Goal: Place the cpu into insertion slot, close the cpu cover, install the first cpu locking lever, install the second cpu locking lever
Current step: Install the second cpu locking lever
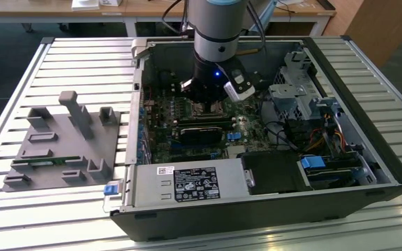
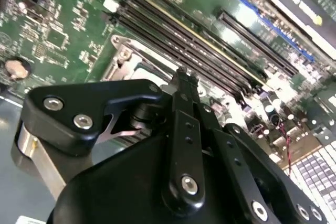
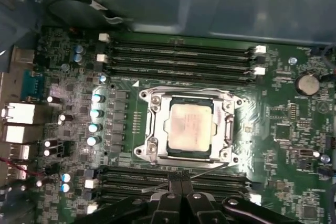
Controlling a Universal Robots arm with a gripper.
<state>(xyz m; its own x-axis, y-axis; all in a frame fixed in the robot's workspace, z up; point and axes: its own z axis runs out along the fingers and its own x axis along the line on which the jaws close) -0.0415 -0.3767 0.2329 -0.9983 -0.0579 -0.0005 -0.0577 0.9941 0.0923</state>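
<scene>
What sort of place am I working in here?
Likely a lab or workshop bench: an open black computer case lies on a slatted metal table, beside a grey fixture block, with wooden desks behind.

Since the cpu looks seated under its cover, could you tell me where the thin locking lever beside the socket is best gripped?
Probably the locking lever's free end, which angles away from the cpu cover over the memory slots. Come from above, pinching across the thin wire; the tool hovers close by.
</scene>
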